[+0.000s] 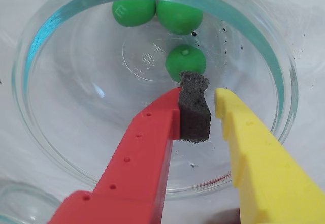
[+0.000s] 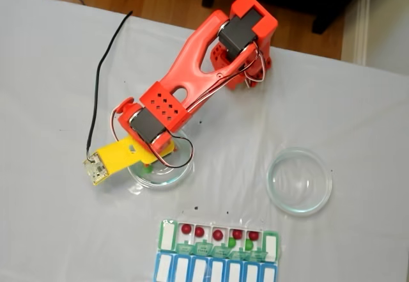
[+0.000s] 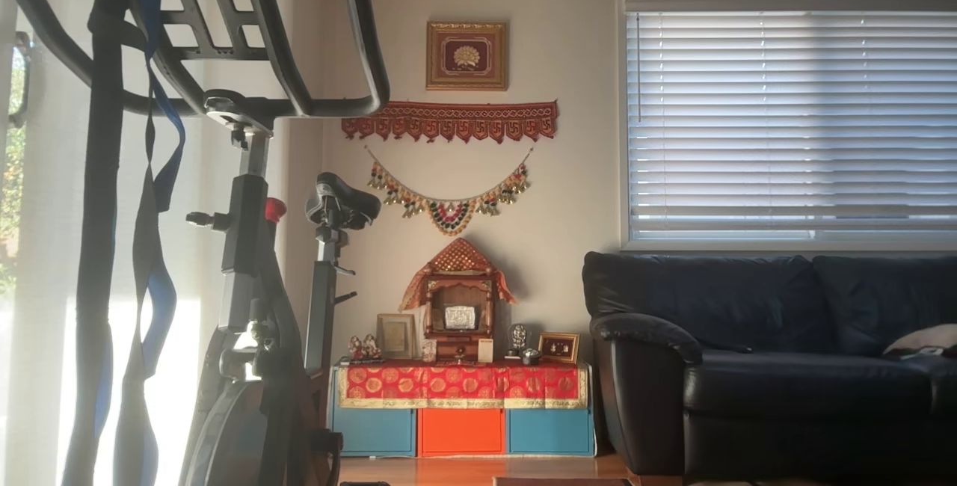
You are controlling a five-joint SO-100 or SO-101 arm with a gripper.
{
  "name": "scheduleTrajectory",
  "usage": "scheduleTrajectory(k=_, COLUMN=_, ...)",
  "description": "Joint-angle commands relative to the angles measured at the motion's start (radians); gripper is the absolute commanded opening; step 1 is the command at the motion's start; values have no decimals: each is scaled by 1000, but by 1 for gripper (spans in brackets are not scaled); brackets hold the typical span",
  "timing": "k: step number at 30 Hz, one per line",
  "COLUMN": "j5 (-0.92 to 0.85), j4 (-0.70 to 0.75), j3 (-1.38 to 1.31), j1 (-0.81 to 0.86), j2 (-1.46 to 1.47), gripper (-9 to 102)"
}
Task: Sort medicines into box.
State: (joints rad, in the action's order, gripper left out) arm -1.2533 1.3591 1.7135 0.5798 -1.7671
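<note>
The orange-red arm (image 2: 211,52) stretched from its base at the top of the fixed view down and to the left, folded at the elbow so the wrist pointed downward. In the wrist view the pincer (image 1: 209,97) stood open, with a red finger (image 1: 144,153) on the left carrying a dark foam pad (image 1: 194,115) on its inner face and a yellow finger (image 1: 254,158) on the right, a narrow gap between pad and yellow tip.

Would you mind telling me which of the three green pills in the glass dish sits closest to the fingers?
The lone green pill just above the foam pad on the red finger; the other two green pills sit side by side at the dish's far rim.
</note>
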Motion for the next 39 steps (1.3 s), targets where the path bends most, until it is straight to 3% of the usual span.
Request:
scheduleTrajectory(k=1, j5=-3, j4=-6, j3=-32, j1=2, j2=-104, gripper=12)
scheduleTrajectory(k=14, j5=-55, j4=-60, j3=35, j1=29, j2=-147, gripper=27)
scheduleTrajectory(k=39, j5=-80, j4=-153, j3=133, j1=26, j2=-153, gripper=27)
